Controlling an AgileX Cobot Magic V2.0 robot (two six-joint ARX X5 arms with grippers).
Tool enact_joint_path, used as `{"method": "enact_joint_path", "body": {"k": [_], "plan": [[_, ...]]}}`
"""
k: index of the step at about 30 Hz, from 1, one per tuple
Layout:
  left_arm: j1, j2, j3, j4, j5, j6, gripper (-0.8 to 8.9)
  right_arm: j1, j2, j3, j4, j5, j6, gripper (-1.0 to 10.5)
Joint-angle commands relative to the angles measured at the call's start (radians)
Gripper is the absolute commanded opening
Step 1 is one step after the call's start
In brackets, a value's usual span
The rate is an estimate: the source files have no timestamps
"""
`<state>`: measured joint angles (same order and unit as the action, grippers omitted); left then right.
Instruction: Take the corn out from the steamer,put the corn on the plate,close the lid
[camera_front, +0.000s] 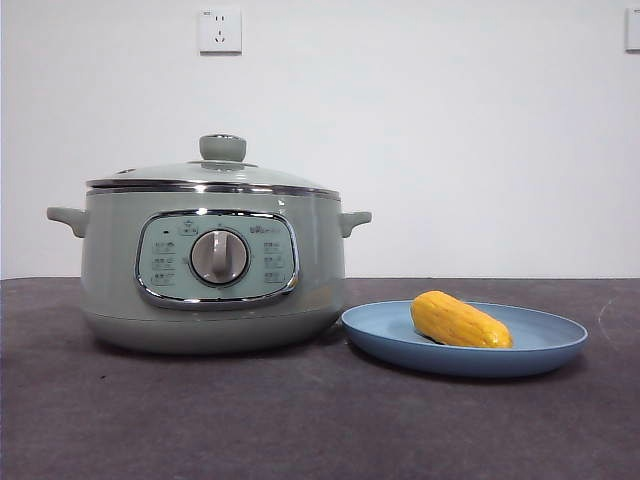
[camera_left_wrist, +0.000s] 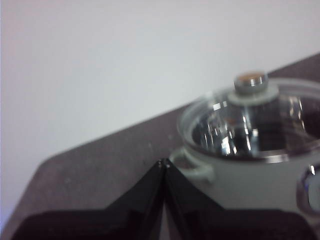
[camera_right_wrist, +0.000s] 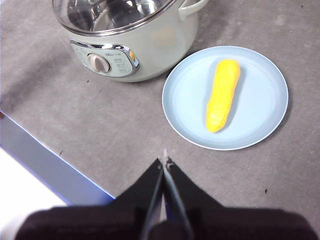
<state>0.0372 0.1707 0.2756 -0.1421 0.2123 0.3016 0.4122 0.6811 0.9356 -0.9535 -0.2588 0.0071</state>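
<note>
The yellow-orange corn (camera_front: 459, 320) lies on the light-blue plate (camera_front: 540, 345), to the right of the sage-green steamer (camera_front: 212, 262). The glass lid (camera_front: 215, 176) with its green knob sits closed on the steamer. In the right wrist view the corn (camera_right_wrist: 223, 93) lies across the plate (camera_right_wrist: 265, 95) beside the steamer (camera_right_wrist: 125, 37); my right gripper (camera_right_wrist: 164, 162) is shut and empty, high above the table, apart from the plate. In the left wrist view my left gripper (camera_left_wrist: 162, 164) is shut and empty, beside the steamer's handle (camera_left_wrist: 192, 165), with the lid (camera_left_wrist: 255, 117) beyond it.
The dark grey table (camera_front: 300, 420) runs to a white wall with a socket (camera_front: 220, 30). A blue strip and white surface (camera_right_wrist: 45, 170) mark the table's edge in the right wrist view.
</note>
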Motion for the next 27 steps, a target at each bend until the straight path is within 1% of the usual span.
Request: {"method": "enact_joint_path", "body": {"k": [1,6,9,12,14,18,21,27], "plan": [[0.003,-0.027,-0.066,0.011,-0.003,-0.017,-0.03,0.001,-0.001,-0.003,0.002,0.003,-0.001,0.0],[0.004,-0.083,-0.159,0.016,-0.010,-0.055,-0.03,0.001,-0.001,-0.003,0.002,0.003,-0.001,0.0],[0.004,-0.124,-0.216,0.023,-0.032,-0.096,-0.03,0.001,-0.001,-0.003,0.002,0.003,-0.001,0.0],[0.004,-0.169,-0.266,0.023,-0.035,-0.111,-0.03,0.001,-0.001,-0.003,0.002,0.003,-0.001,0.0],[0.004,-0.168,-0.273,0.003,-0.070,-0.148,-0.03,0.001,-0.001,-0.003,0.002,0.003,-0.001,0.0],[0.004,-0.168,-0.273,-0.032,-0.132,-0.192,-0.03,0.001,-0.001,-0.003,0.002,0.003,-0.001,0.0],[0.004,-0.168,-0.273,-0.033,-0.127,-0.221,-0.03,0.001,-0.001,-0.003,0.002,0.003,-0.001,0.0],[0.004,-0.168,-0.273,-0.034,-0.130,-0.221,-0.03,0.001,-0.001,-0.003,0.002,0.003,-0.001,0.0]]}}
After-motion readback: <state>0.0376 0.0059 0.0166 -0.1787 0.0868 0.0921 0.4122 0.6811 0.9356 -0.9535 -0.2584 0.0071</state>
